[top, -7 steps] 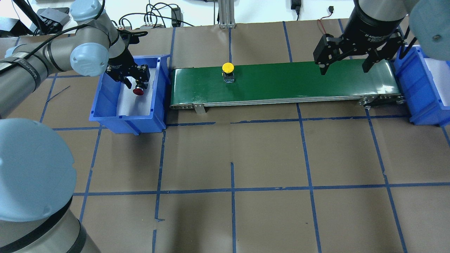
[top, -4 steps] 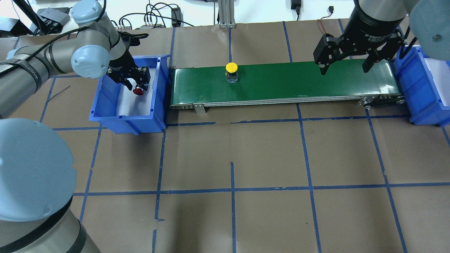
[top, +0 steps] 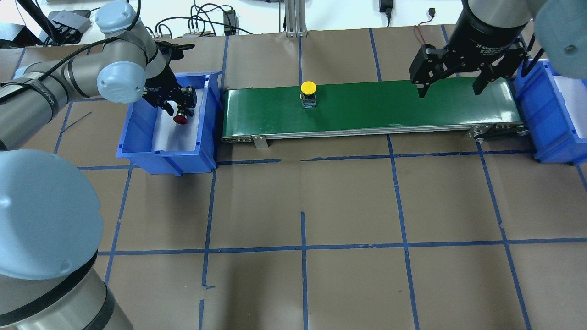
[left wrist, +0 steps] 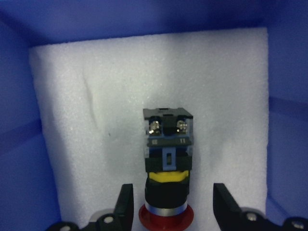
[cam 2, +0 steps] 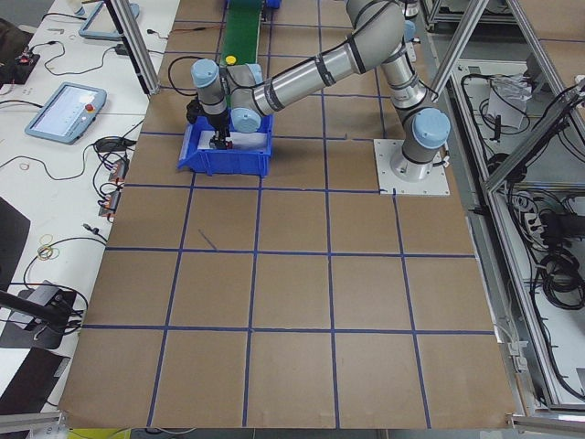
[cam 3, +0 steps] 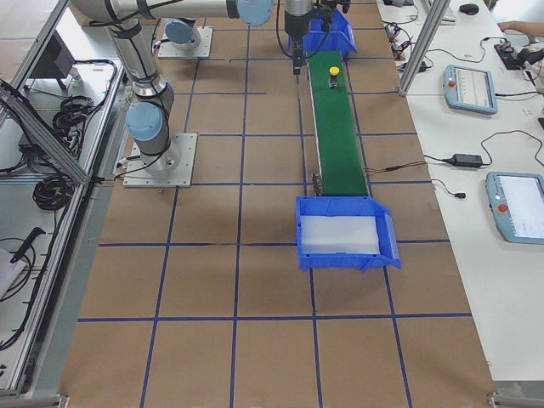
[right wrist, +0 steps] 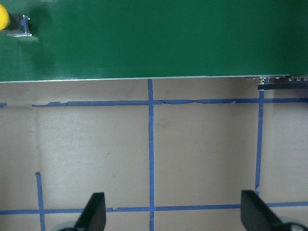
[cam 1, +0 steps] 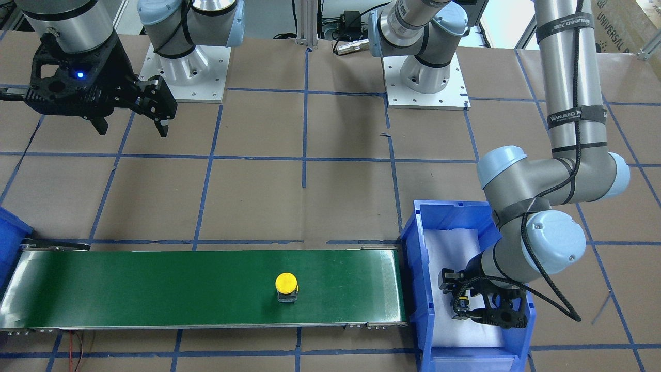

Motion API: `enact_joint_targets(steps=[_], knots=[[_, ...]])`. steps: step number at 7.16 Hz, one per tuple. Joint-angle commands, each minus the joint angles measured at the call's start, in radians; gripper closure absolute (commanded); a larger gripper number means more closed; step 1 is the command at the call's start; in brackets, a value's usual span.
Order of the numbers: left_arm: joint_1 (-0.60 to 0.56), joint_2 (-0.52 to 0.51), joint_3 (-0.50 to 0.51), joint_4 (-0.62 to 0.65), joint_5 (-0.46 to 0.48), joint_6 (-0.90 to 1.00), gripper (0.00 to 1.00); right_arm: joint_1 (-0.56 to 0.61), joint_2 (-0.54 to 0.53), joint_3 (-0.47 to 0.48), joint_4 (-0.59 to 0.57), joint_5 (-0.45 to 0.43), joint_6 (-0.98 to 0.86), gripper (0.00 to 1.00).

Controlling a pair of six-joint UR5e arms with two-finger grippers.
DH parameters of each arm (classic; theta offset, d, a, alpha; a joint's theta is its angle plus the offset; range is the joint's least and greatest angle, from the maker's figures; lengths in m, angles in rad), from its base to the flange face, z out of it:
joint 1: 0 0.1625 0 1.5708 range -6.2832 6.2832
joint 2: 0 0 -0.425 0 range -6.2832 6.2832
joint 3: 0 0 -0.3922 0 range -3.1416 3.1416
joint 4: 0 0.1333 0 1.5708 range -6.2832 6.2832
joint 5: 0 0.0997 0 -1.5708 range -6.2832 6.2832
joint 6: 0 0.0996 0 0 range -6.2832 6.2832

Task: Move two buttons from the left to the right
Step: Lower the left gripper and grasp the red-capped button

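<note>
Left gripper [left wrist: 173, 204] jaws open, straddling the red button [left wrist: 168, 144] lying in the left bin [top: 210, 119], not yet gripped. Yellow button [top: 308, 88] has ridden the belt [top: 390, 103] rightward toward the open-jawed, empty right gripper [top: 447, 87]: first transfer likely underway.

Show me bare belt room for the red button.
The belt is bare between the left bin and the yellow button, and longer from there to the right bin. Crowded: left gripper straddling red button.
</note>
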Motion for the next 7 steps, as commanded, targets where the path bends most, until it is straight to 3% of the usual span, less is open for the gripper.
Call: enact_joint_targets(steps=[1, 2, 3, 7], knots=[[0.0, -0.003, 0.003, 0.002, 0.0, -0.004, 0.6, 0.001, 0.0, 0.0, 0.0, 0.001, 0.0, 0.0], [0.0, -0.003, 0.003, 0.002, 0.0, -0.01, 0.77, 0.001, 0.0, 0.0, 0.0, 0.001, 0.0, 0.0], [0.0, -0.002, 0.009, 0.002, 0.0, -0.012, 0.86, 0.004, 0.0, 0.0, 0.0, 0.001, 0.0, 0.0], [0.0, 0.084, 0.048, -0.061, 0.012, -0.014, 0.87, 0.002, 0.002, -0.002, -0.003, 0.012, 0.005, 0.0]])
